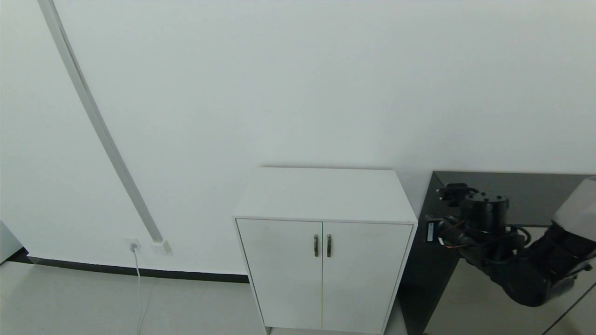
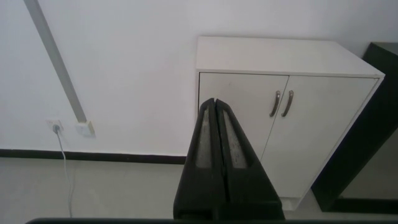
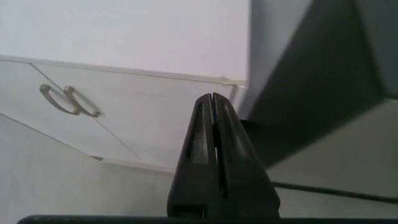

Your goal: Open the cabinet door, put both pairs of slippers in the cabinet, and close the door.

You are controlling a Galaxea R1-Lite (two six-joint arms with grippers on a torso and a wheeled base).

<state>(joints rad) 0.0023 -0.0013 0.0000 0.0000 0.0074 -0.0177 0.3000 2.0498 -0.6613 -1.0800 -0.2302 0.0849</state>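
A white two-door cabinet [image 1: 321, 274] stands against the wall with both doors shut. Its two metal handles [image 1: 322, 245] sit side by side at the middle seam. My left gripper [image 2: 215, 101] is shut with nothing in it and hangs in front of the cabinet [image 2: 323, 124], some way short of the left door. My right gripper [image 3: 214, 96] is also shut and empty, off the cabinet's right side [image 3: 155, 118], with the handles [image 3: 65, 101] seen at a slant. The right arm [image 1: 507, 260] hangs beside the cabinet's right edge.
A dark cabinet [image 1: 512, 186] stands right next to the white cabinet on the right. On the wall at left are a grey cable duct [image 1: 98, 121] and a socket with a white cable [image 1: 135, 246] trailing to the floor. Open floor [image 1: 116, 307] lies left of the cabinet.
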